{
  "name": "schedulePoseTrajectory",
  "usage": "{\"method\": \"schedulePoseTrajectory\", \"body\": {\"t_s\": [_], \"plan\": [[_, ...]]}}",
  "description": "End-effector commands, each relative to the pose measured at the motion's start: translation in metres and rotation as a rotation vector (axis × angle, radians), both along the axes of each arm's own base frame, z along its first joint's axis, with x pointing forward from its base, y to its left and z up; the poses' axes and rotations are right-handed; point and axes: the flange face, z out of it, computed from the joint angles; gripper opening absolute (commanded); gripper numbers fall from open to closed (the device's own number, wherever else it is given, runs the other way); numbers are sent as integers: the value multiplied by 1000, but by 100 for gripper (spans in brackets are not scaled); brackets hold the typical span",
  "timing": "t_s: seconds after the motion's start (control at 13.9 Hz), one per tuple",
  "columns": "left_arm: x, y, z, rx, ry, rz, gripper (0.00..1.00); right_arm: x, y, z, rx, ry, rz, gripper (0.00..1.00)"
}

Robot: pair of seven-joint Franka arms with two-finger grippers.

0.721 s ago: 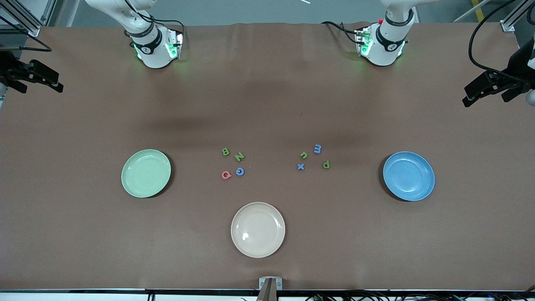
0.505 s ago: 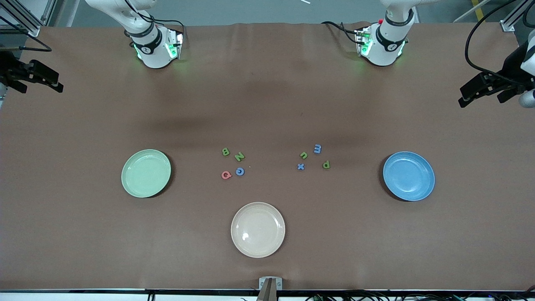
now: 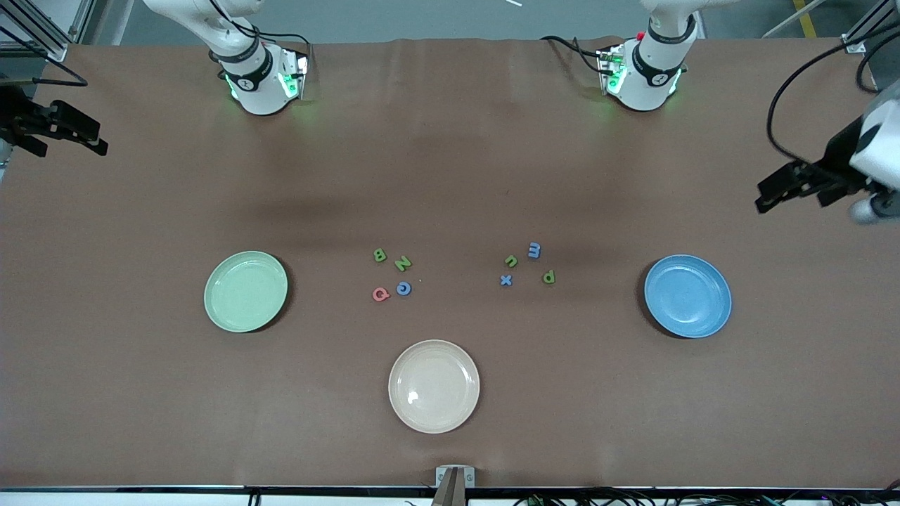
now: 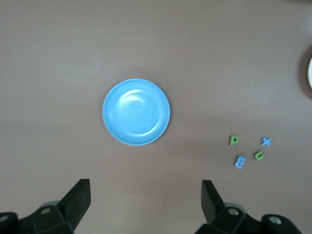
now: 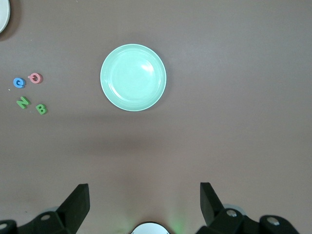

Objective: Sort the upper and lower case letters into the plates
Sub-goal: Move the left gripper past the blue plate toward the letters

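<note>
A mint green plate (image 3: 246,291) lies toward the right arm's end of the table and a sky blue plate (image 3: 688,296) toward the left arm's end, both with nothing in them. Between them lie two clusters of small letters. Upper case: green B (image 3: 380,255), green N (image 3: 402,263), blue G (image 3: 403,288) and a pink letter (image 3: 380,294). Lower case: blue m (image 3: 534,249), green u (image 3: 511,261), blue x (image 3: 505,280), green p (image 3: 549,277). My left gripper (image 3: 794,200) (image 4: 146,187) hangs open, high over the table's left-arm end. My right gripper (image 3: 63,140) (image 5: 145,187) waits open, high over the right-arm end.
A cream-beige plate (image 3: 434,386) lies nearer to the front camera than the letters, midway between the two clusters. The two arm bases (image 3: 261,81) (image 3: 643,74) stand along the table's edge farthest from the front camera. Brown table surface (image 3: 450,176) surrounds everything.
The left gripper has swung inward over the table, closer to the blue plate. The right gripper, the plates and the letters have not moved.
</note>
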Motion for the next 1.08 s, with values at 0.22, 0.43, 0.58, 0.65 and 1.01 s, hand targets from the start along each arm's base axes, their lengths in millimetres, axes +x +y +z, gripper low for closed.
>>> {"method": "schedulePoseTrajectory", "body": {"t_s": [0.22,0.43,0.58,0.65,1.01], "plan": [[23,-58,-98,-38,-75,-2,100,-6,-2,19,15,-39,-21,100],[25,-96,-139,-28,-20,-13,100,12,-7,9,12,-27,-31,100],[23,-116,-166,16,6,-12,100,29,-21,-13,10,0,-44,100],[22,-130,-181,18,22,-11,100,40,-22,-24,9,4,-46,100],[11,-198,-259,24,58,45,97,74,-32,-72,2,19,-58,100]]}}
